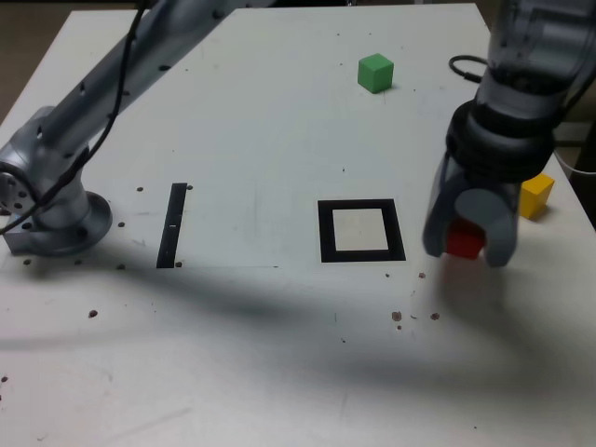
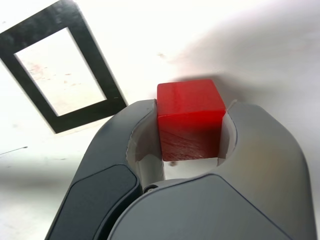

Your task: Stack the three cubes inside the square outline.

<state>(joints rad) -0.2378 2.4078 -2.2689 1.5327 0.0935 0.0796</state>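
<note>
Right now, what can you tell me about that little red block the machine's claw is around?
The small red matte cube is solid-coloured with crisp edges and a faint grain on its side in the wrist view. It sits upright between the grey gripper's two curved fingers, which press on opposite faces. In the exterior view it is to the right of the black square outline, outside it. It is held clear of the white table.
</note>
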